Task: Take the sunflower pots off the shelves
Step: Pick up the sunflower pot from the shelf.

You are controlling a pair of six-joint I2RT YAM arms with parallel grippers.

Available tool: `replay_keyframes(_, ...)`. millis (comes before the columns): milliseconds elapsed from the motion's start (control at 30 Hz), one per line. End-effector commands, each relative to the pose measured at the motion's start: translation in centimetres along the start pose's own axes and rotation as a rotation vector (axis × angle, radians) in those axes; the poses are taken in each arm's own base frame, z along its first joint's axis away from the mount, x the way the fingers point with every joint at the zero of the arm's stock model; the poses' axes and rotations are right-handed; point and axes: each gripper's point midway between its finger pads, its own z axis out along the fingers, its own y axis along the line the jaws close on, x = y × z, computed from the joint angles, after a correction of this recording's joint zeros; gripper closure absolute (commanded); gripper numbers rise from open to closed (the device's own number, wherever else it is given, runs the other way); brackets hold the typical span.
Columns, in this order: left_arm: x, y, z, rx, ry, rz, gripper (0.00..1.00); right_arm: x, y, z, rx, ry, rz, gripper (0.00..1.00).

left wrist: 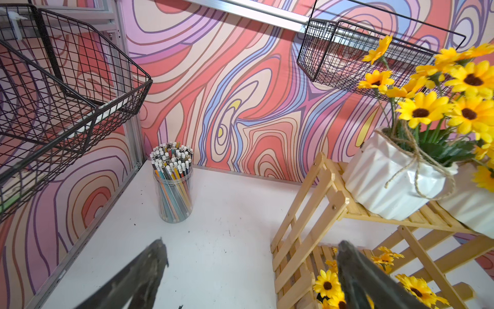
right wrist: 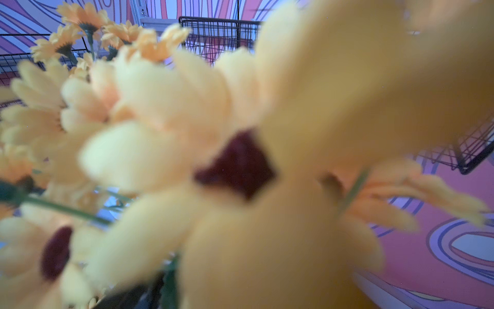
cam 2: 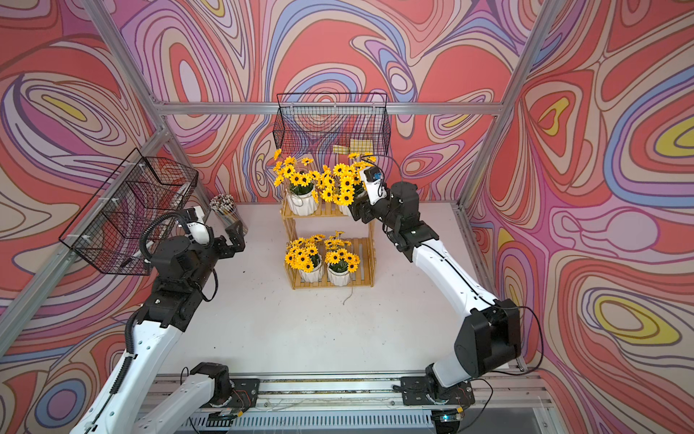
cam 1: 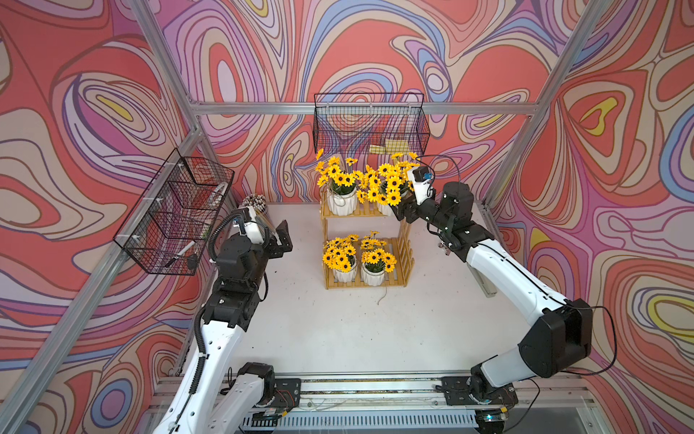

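Blurred sunflowers, wire basket behind

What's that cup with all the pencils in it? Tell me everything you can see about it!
The cup is a clear round jar, plastic by its look, upright on the white table near the back corner on the robot's left. It is packed with pencils, white eraser ends up; yellow, blue and grey shafts show through its side. No lid shows. It stands close to the wall and apart from the shelves; only the table touches it.
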Motion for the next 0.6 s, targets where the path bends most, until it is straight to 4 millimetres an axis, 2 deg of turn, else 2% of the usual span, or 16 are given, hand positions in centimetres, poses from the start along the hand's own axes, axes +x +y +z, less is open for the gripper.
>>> replay_keyframes(0, -0.9, -0.4, 0.0, 0.019, -0.029, -0.006, 0.0, -4.3, 0.4, -2.2, 0.013, -0.13, -0.026, 1.0)
replay_keyframes(367, -1.0, -0.6, 0.0, 0.026, -0.031, -0.011, 0.0, -6.1, 1.0, -4.1, 0.03, -0.195, -0.05, 1.0)
replay_keyframes(567, -1.0, -0.6, 0.0, 0.027, -0.033, -0.011, 0.0, -5.9, 2.6, -4.8, -0.008, -0.192, -0.045, 1.0)
